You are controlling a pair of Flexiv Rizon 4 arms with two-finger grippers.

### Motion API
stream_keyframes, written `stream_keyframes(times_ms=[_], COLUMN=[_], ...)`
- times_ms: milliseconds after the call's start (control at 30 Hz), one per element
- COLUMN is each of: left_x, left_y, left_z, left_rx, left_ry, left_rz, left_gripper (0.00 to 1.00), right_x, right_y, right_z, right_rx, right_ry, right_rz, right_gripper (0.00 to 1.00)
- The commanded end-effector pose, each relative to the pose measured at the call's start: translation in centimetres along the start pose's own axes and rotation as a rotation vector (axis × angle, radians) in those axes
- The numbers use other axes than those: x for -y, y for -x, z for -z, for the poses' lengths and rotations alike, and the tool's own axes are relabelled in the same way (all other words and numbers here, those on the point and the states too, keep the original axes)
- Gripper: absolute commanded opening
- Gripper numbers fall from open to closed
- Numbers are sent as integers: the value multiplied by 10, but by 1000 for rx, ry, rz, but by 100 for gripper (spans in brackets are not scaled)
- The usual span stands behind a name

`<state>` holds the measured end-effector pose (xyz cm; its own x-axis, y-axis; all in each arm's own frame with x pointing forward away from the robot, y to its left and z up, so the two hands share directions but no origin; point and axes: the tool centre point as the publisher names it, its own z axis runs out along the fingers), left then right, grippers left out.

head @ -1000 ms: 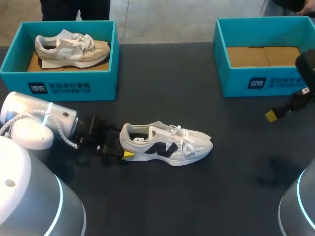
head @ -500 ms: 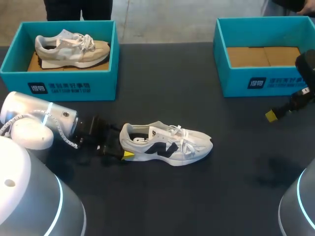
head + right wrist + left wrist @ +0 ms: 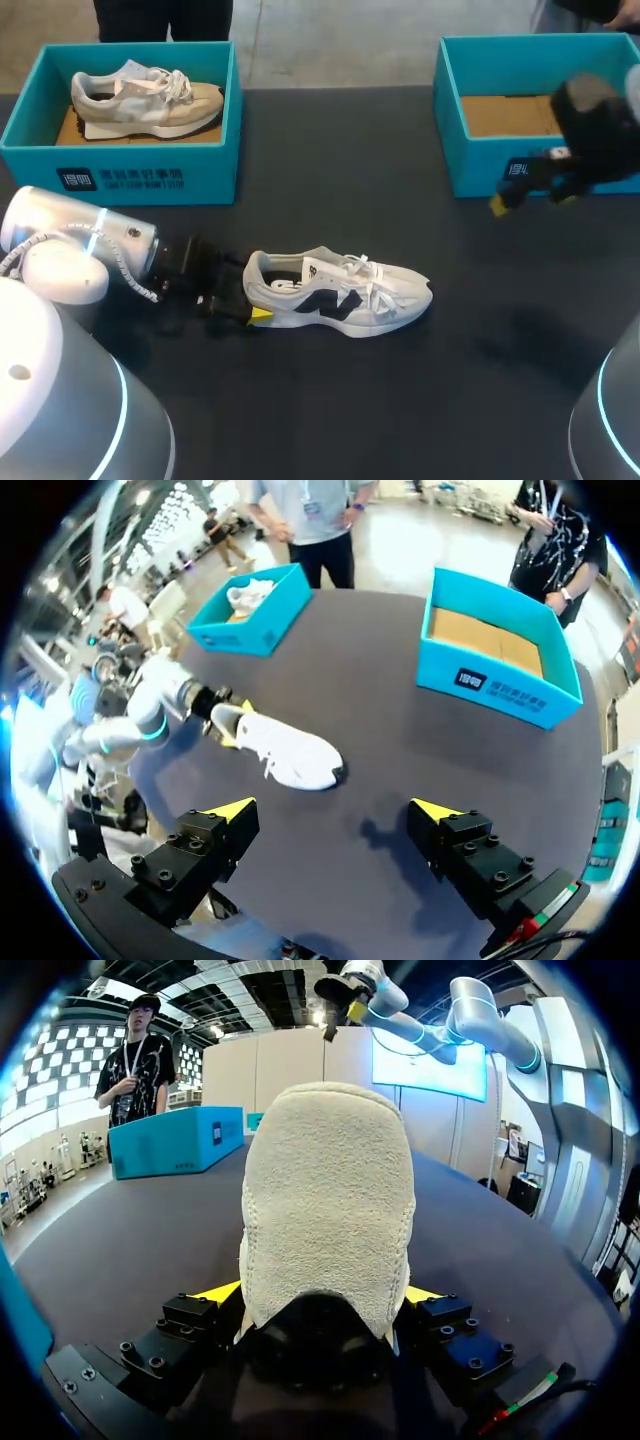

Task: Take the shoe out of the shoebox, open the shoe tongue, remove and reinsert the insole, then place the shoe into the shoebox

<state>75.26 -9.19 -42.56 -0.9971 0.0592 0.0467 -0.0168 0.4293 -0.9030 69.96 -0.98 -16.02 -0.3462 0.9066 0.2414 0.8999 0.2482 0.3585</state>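
Note:
A white shoe [image 3: 340, 292] with a dark side logo lies on its sole on the dark table, toe to the right. My left gripper [image 3: 250, 303] is at its heel. In the left wrist view the shoe's heel [image 3: 328, 1200] fills the gap, and both yellow fingertips [image 3: 222, 1292] press its sides. My right gripper [image 3: 515, 195] hangs open in front of the empty teal shoebox [image 3: 480, 150], high above the table. In the right wrist view the right gripper [image 3: 333, 815] holds nothing, and the shoe [image 3: 285, 750] lies far below it.
A second teal box [image 3: 120, 175] at the back left holds a beige shoe [image 3: 145, 100]. The empty box [image 3: 500, 645] has a cardboard floor. Bare dark tabletop [image 3: 480, 330] lies between the white shoe and the right box.
My right gripper has risen and moved left, still in front of the empty box. The left gripper and the shoe have not moved.

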Motion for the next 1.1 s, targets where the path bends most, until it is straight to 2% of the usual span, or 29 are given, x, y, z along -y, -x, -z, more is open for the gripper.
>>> stream_keyframes(times_ms=[33, 333, 600, 1100], left_x=[-2, -2, -2, -2], left_y=[3, 3, 3, 3], left_z=[-5, -5, -5, -5], left_rx=[-1, -1, -1, -1], left_ry=[3, 3, 3, 3], left_rz=[0, 0, 0, 0], left_gripper=[0, 0, 0, 0], right_x=[-44, -64, -77, -75], right_y=[-18, -50, -77, -111], right_z=[-14, -28, -47, -80], right_rx=[61, 160, 197, 202], right_ry=[-93, -193, -232, -255], right_rz=[-27, -101, -109, -187], right_gripper=[100, 100, 100, 100])
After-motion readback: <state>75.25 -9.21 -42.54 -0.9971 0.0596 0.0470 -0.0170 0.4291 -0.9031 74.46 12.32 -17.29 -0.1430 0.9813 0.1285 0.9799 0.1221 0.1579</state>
